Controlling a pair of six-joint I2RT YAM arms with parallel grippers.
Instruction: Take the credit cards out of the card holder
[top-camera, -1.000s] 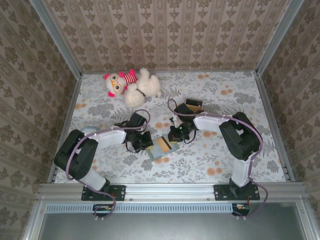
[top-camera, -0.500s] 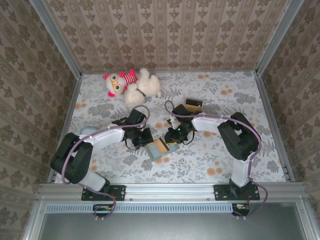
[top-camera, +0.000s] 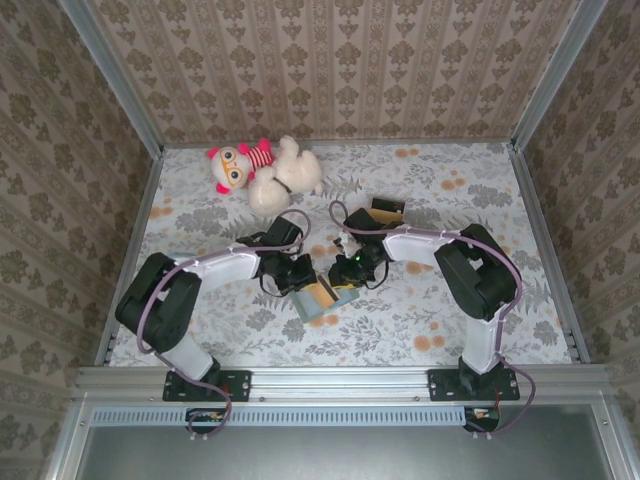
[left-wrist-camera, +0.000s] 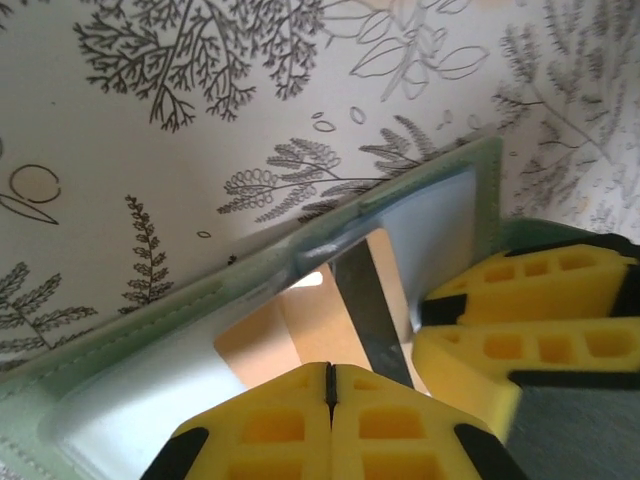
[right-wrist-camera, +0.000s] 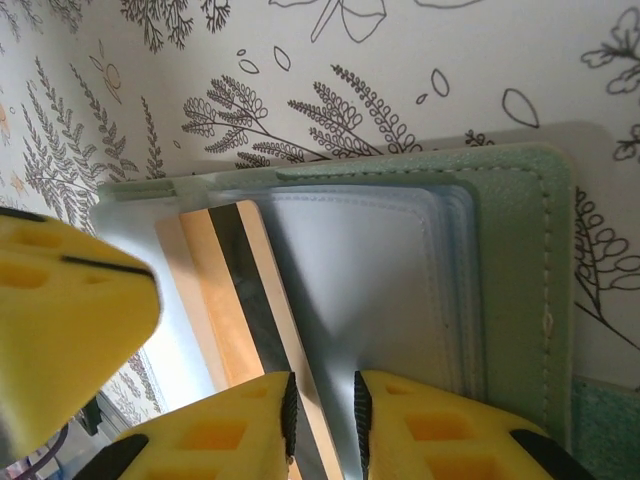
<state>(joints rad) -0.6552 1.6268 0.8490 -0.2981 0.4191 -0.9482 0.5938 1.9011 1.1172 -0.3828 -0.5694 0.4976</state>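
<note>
Credit cards (right-wrist-camera: 235, 300) remain sleeved in your open card holder (right-wrist-camera: 520, 260) (none out yet); right pincer (right-wrist-camera: 322, 405), at 6 o'clock, nearly closed on one; left pincer (left-wrist-camera: 328, 395) closed, empty.

Your left gripper (top-camera: 302, 277) and right gripper (top-camera: 343, 276) meet over the open card holder (top-camera: 322, 297), one at each upper corner of it. The holder lies flat on the floral tablecloth (top-camera: 420, 300), its grey-green edge showing just below and between the two claws. A tan-yellow card (top-camera: 322, 291) with a dark stripe sits in the holder directly between them. You cannot tell from above whether either claw is closed on anything. Beyond the right claw, near its arm, lies a small dark and yellow box (top-camera: 388, 209). Well beyond the left claw, a plush toy (top-camera: 265, 172) with a red-striped top lies by the back wall.
</note>
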